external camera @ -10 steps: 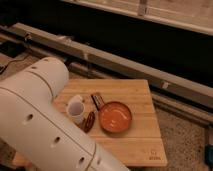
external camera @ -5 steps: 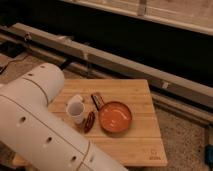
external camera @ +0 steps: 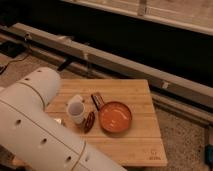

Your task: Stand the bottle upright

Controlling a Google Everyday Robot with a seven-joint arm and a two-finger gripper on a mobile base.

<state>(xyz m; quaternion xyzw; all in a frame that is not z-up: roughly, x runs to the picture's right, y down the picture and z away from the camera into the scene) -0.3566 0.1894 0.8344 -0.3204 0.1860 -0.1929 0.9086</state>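
I cannot make out the bottle; it may be hidden behind my arm. A small pale bit shows at the arm's edge, left of the white cup, and I cannot tell what it is. My white arm fills the lower left of the camera view and covers the left part of the wooden table. The gripper is out of view.
An orange bowl stands mid-table, right of the cup. A dark brown bar lies behind the bowl and a brown oblong item between cup and bowl. A grey rail runs behind the table. The floor is speckled.
My arm has drawn a little to the left, showing more of the table around the cup. The things on the table have not moved.
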